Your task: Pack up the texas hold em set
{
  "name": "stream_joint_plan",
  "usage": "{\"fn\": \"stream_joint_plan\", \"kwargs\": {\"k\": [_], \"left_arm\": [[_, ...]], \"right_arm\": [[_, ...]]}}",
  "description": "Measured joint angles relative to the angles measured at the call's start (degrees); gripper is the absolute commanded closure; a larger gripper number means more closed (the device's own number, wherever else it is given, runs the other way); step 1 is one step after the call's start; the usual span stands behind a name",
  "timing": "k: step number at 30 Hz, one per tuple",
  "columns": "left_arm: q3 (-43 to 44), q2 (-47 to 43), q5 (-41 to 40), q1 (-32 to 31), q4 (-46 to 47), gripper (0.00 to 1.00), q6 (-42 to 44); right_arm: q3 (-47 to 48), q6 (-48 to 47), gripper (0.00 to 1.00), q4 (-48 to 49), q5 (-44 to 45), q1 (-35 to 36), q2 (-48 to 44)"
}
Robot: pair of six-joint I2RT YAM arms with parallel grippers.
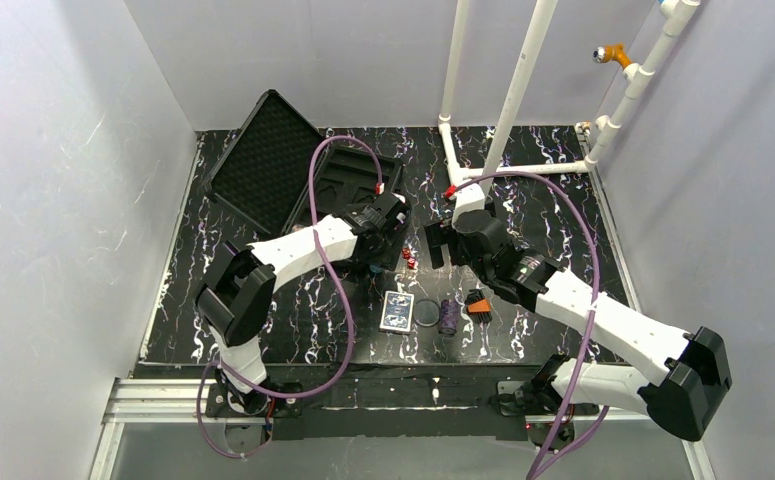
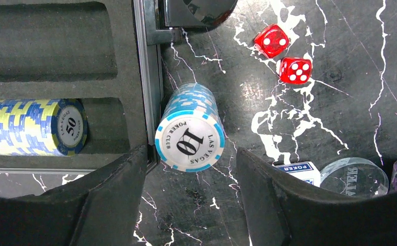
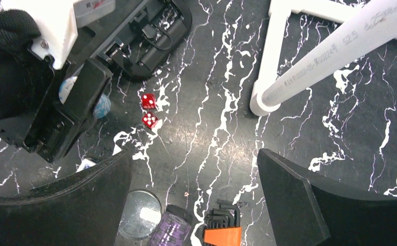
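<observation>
A black marble-patterned table [image 1: 293, 335] is enclosed by plain grey walls [image 1: 63, 200], and a white pipe frame [image 1: 518, 90] is stood at its far side. At the far left of the table the black hard case [image 1: 263, 165] is laid open, its foam-lined lid tilted back and its moulded tray [image 2: 47, 56] turned upward.

The left arm [image 1: 293, 250] is stretched toward the near right corner of the case. The left gripper [image 2: 191, 156] is held partly open, unclenched, and nothing is grasped by it. Its two fingers [image 2: 117, 189] are set either side of a light-blue chip roll [image 2: 190, 141], and a narrow gap is seen on each side. The right gripper [image 3: 193, 156] is spread wide above bare table and is empty.

The light-blue roll, marked 10 on its end, is stood upright on the table just beside the case's rim; whether the rim is touched cannot be told. A blue-and-yellow chip roll [image 2: 27, 127], marked 50, is seated in a tray groove to the left of the left gripper.

Nearer the arm bases, a blue-backed card deck [image 1: 397, 311], a clear round disc [image 1: 428, 313] and a purple chip roll [image 1: 448, 316] are lined up side by side, with a small orange-and-black object [image 1: 479, 304] just beyond the purple roll. Two red dice [image 2: 283, 55] are laid close together between the two grippers.
</observation>
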Motion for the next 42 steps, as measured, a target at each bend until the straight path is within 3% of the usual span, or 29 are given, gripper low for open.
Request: {"fn": "stream_joint_plan", "kwargs": {"k": [27,33,42], "left_arm": [[5.0,4.3,-3.4,-0.2,-2.9,0.45,2.2],[5.7,5.1,-4.3,-0.2,-3.1,0.53,2.6],[5.9,5.1,-4.5,-0.3,-3.3,0.85,2.6]], "right_arm": [[-1.1,-0.8,0.02,1.7,-0.1,0.0,2.0],[-1.1,-1.1,0.02,1.9,-0.3,0.0,2.4],[-1.1,-1.1,0.02,2.1,-0.5,0.0,2.8]]}}
